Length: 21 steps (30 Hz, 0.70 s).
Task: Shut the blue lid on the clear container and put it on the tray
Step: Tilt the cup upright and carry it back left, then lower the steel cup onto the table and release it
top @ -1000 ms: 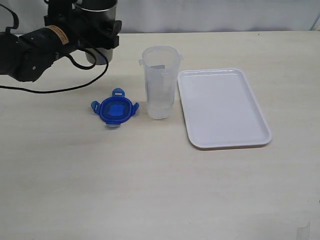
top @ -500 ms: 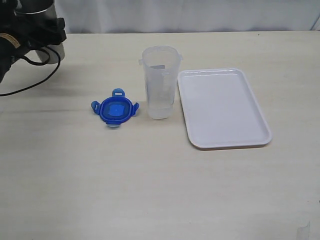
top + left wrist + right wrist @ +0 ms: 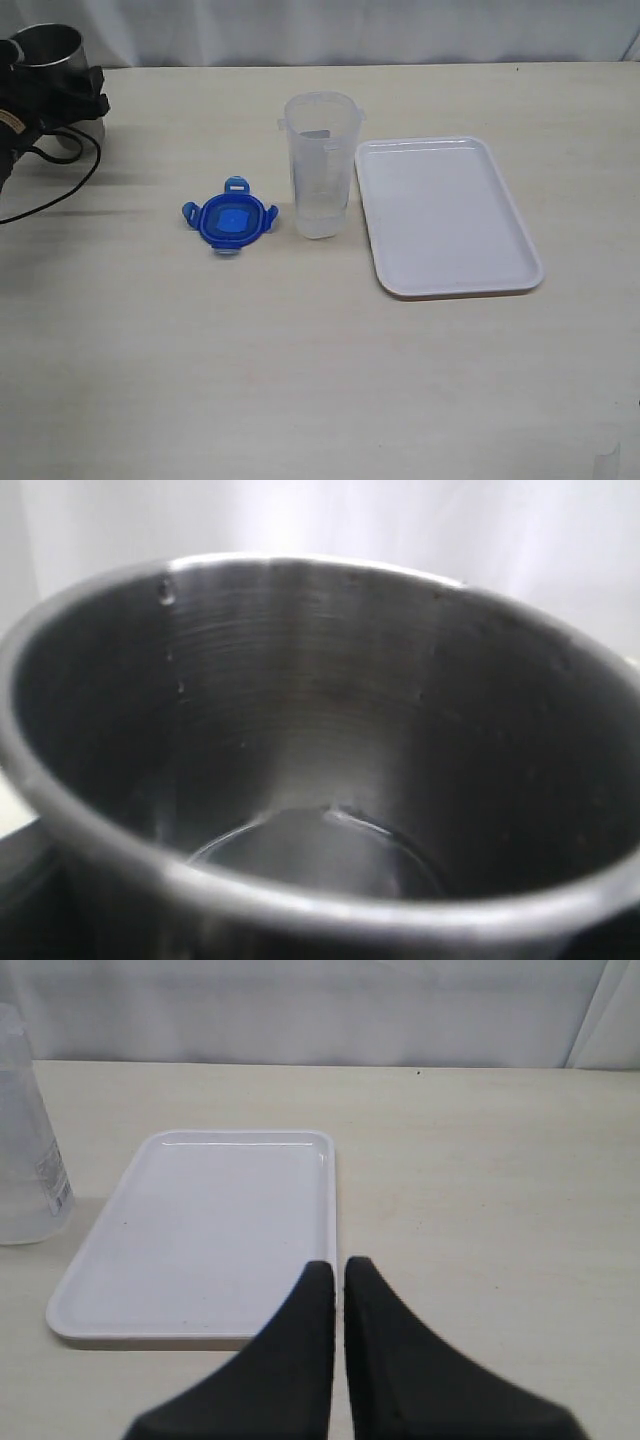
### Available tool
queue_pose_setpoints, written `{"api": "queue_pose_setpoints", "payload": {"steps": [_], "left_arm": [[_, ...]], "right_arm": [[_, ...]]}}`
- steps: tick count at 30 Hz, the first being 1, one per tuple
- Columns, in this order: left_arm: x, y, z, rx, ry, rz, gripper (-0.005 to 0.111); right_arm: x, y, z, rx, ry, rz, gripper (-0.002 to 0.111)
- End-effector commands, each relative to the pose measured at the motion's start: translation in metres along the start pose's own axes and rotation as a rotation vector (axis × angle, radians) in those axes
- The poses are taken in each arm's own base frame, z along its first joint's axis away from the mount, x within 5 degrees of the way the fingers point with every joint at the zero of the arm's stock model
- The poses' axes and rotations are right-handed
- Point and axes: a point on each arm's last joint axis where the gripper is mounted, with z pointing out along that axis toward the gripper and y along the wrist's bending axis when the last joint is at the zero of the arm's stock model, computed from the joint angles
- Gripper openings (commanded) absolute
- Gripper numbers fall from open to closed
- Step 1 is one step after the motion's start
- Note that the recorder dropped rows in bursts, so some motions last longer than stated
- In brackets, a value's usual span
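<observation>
The blue lid (image 3: 229, 221) lies flat on the pale surface (image 3: 300, 350), just beside the clear container (image 3: 320, 165), which stands upright and open with no lid on it. The white tray (image 3: 450, 215) sits just on the container's other side, with nothing on it. At the far edge of the surface, the left fingers (image 3: 70, 98) clasp a metal cup (image 3: 48, 45), whose inside fills the left wrist view. The right fingers (image 3: 318, 1310) are pressed nearly together, grip nothing, and hover well short of the tray's near rim.
</observation>
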Motion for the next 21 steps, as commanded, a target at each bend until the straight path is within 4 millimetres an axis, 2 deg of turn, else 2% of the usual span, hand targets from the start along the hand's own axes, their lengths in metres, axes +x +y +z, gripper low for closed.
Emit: {"api": "queue_pose_setpoints", "payload": {"steps": [1,12,17,21], "left_arm": [[-0.0079,0.0001,0.0030,0.009,-0.074,0.008,0.000],[-0.0069,0.0004,0.0031,0.007,-0.077,0.009,0.000],[0.0012,-0.0022,0.0035,0.037,-0.006,0.037,0.000],[0.0003,-0.0022,0.0035,0.037,-0.016,0.036,0.000]], "right_arm": [[0.0001,-0.0003,-0.0002,0.006,-0.006,-0.003,0.004],[0.0001,-0.0003,-0.0002,0.006,-0.006,-0.003,0.004],[0.0001,-0.0003,-0.0002,0.006,-0.006,-0.003,0.004],[0.0001,-0.0003,-0.0002,0.006,-0.006,-0.003,0.004]]}}
